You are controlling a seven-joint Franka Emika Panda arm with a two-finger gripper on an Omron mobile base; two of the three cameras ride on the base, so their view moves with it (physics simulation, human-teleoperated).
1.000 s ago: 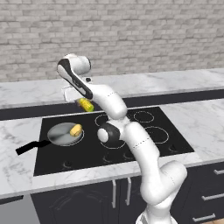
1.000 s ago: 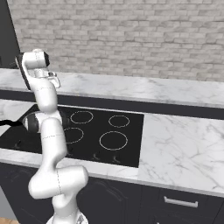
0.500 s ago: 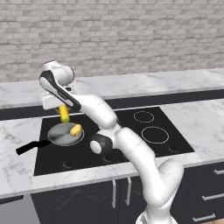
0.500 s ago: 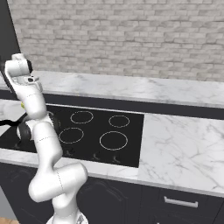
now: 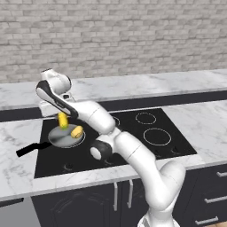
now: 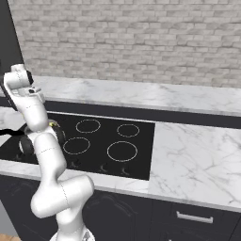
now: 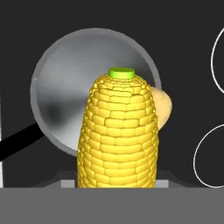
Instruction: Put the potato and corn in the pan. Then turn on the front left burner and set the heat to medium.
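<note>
Even, shadowless, sharp rendered light

Black cooktop (image 5: 133, 133), marble counter (image 6: 197, 155), brick wall (image 5: 133, 35)

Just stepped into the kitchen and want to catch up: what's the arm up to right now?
The gripper is holding the corn above the pan, which sits on the front left of the stovetop. The potato already lies in the pan, by its rim. In the hand view the corn hangs tip-down over the pan's bowl, so it has not been let go yet.
</note>
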